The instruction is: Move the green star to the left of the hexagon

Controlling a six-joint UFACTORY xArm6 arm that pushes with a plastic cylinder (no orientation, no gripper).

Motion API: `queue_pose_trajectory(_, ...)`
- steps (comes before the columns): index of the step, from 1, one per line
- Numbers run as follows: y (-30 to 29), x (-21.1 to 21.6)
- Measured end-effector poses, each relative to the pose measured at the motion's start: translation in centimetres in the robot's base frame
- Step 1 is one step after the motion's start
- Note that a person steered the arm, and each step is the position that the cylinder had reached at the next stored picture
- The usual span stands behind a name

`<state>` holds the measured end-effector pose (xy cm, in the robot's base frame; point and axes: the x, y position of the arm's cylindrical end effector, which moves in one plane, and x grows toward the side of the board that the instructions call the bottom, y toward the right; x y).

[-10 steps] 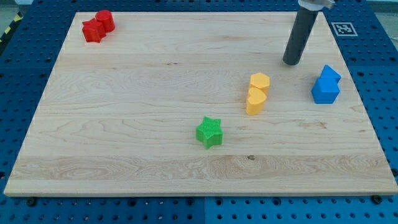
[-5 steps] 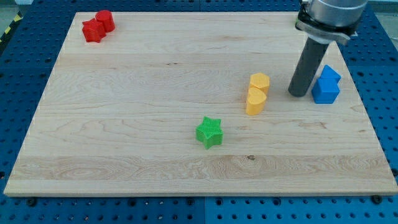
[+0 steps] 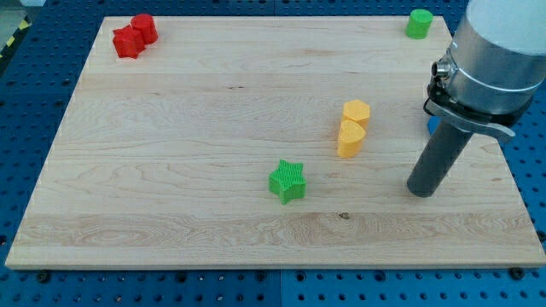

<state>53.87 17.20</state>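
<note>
The green star [image 3: 287, 181] lies on the wooden board [image 3: 171, 153], below the middle. The yellow hexagon [image 3: 357, 112] sits up and to the right of it, touching a yellow heart-like block [image 3: 350, 139] just below it. My tip [image 3: 421, 192] rests on the board at the lower right, well to the right of the green star and right and below the yellow blocks, touching none. The arm hides most of the blue blocks [image 3: 432, 124].
Two red blocks [image 3: 135, 36] sit together at the board's top left corner. A green cylinder [image 3: 419, 23] stands at the top right edge. Blue pegboard surrounds the board.
My tip has moved down the view from the top right, past the blue blocks, to the lower right. The arm now covers the blue blocks and uncovers the green cylinder. No block moved.
</note>
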Motion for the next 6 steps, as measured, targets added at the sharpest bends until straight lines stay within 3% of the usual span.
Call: queue_pose_trajectory(6,-0.1,2.3)
